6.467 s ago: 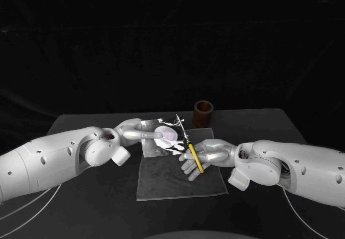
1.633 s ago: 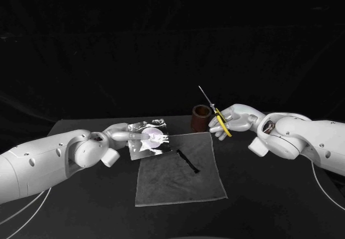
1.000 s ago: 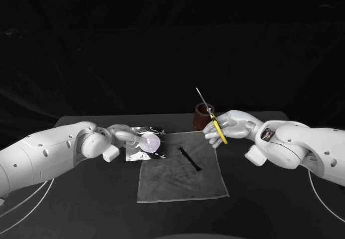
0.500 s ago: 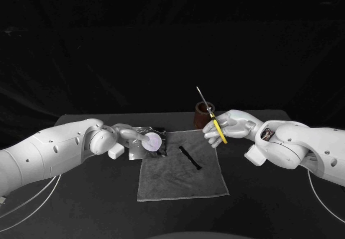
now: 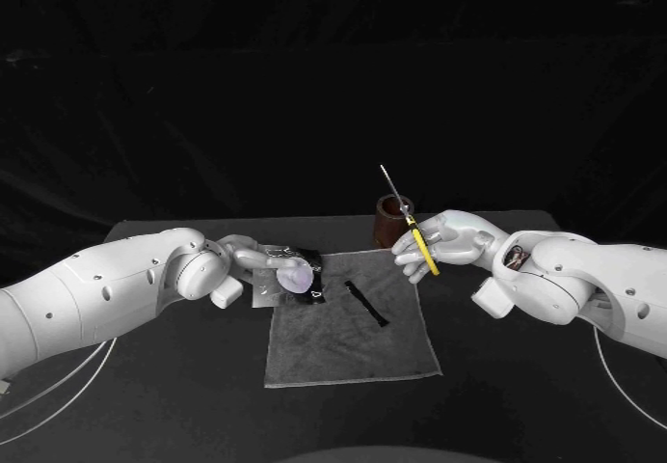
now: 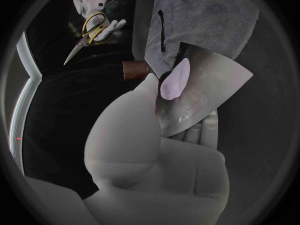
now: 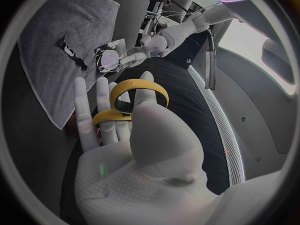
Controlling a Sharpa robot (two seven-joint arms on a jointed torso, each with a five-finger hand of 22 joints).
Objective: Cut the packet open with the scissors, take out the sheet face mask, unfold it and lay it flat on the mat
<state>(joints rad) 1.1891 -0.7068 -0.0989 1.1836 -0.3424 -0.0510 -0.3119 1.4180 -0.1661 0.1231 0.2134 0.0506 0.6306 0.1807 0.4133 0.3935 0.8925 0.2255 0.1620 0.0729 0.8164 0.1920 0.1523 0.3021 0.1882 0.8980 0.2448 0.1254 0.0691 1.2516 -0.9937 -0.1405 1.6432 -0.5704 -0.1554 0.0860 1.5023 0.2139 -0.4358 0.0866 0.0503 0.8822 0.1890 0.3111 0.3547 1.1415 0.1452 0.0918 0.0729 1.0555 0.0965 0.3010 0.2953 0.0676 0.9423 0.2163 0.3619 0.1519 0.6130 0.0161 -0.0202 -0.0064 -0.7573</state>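
Observation:
My left hand [image 5: 251, 260] holds the silver packet [image 5: 288, 282], which has a pale purple oval on it, just above the left edge of the grey mat [image 5: 355, 338]. The left wrist view shows the packet [image 6: 209, 87] pinched between the thumb and fingers of the left hand [image 6: 147, 140]. My right hand [image 5: 447, 241] holds the yellow-handled scissors [image 5: 415, 243] in the air above the mat's far right corner, blades pointing up. The handles of the scissors [image 7: 132, 99] sit on the fingers of the right hand [image 7: 144, 150]. A thin black strip [image 5: 365, 304] lies on the mat.
A brown cylindrical cup [image 5: 390, 220] stands behind the mat, close to the right hand. The black table [image 5: 167, 386] has free room to the left, to the right and in front of the mat.
Over the earlier frames the scissors left the packet and moved toward the mat's far side, and a black strip now lies on the mat. The left hand carried the packet left and lower.

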